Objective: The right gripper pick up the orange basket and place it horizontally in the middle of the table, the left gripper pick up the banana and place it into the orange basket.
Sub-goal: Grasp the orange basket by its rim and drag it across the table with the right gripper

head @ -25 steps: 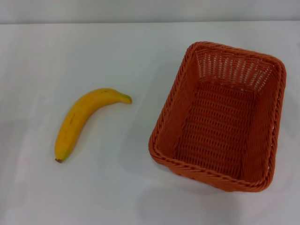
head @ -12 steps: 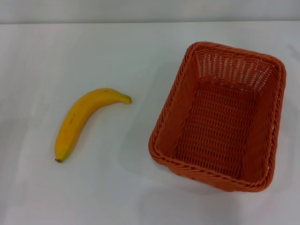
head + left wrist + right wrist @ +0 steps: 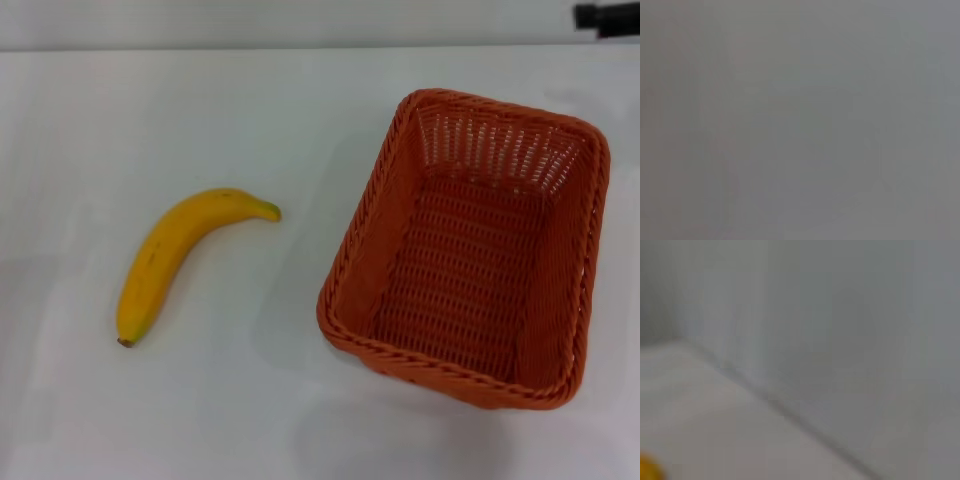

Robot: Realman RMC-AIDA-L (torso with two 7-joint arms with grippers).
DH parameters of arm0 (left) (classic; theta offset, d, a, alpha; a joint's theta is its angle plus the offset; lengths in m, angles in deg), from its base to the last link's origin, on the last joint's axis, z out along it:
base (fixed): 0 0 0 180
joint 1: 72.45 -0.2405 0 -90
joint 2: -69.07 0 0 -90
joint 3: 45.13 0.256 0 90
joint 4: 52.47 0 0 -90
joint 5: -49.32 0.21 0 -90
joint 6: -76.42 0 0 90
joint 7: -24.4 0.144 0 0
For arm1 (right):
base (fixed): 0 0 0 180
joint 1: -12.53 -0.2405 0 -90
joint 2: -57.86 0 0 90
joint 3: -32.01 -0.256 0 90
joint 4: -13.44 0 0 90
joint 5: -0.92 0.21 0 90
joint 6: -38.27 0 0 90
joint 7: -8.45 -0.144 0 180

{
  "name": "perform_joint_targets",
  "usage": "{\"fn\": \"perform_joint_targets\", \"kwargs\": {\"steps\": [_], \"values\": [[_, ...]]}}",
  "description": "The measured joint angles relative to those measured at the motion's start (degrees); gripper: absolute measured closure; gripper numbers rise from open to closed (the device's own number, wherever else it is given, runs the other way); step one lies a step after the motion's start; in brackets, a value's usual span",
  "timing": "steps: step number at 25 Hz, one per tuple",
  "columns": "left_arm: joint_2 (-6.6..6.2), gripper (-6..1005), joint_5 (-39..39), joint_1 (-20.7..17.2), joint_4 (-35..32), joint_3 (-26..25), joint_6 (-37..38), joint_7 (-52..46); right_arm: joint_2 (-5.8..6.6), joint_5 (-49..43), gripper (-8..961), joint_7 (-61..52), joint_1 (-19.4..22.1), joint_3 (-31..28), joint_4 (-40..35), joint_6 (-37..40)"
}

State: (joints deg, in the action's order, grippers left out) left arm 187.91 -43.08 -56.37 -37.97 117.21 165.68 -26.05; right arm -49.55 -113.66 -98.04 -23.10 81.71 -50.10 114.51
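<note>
The orange basket [image 3: 470,250] stands upright and empty on the right half of the white table [image 3: 250,110], its long side running from near to far. The yellow banana [image 3: 175,258] lies on the left half, its green stem tip pointing toward the basket and a hand's width away from it. A black part of my right gripper [image 3: 606,15] shows at the far right corner of the head view, beyond the basket and apart from it. My left gripper is out of view. The left wrist view shows only flat grey.
The table's far edge meets a pale wall [image 3: 300,20] at the back. In the right wrist view the table edge [image 3: 790,415] runs along the wall, and a small yellow-orange patch [image 3: 647,470] sits in one corner.
A black part of my right gripper has come into the head view at the far right corner. The banana and the basket have not moved.
</note>
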Motion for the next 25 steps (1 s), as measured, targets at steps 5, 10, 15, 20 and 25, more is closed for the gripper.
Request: {"fn": "perform_joint_targets", "kwargs": {"steps": [5,10,15,20,25], "values": [[0.09,113,0.37,-0.67,-0.04,0.3,0.03,0.0,0.4,-15.13,198,-4.88,-11.35,1.97,5.59,3.27],[0.17,113,0.49,-1.51,-0.47,0.33,0.12,0.0,-0.84,-26.94,198,-6.35,-20.95,2.37,12.73,4.66],[0.13,114,0.54,-2.07,-1.5,0.35,0.14,0.0,-4.19,-37.83,199,-6.63,-25.74,3.0,15.36,5.53],[0.11,114,0.62,-2.34,-1.5,0.34,0.08,0.0,-7.16,-44.39,199,-6.68,-27.45,4.33,16.14,2.86],[0.08,114,1.15,-2.23,-1.5,0.34,-0.03,0.0,-7.32,-46.08,200,-7.3,-28.3,7.41,19.89,-2.47]]}}
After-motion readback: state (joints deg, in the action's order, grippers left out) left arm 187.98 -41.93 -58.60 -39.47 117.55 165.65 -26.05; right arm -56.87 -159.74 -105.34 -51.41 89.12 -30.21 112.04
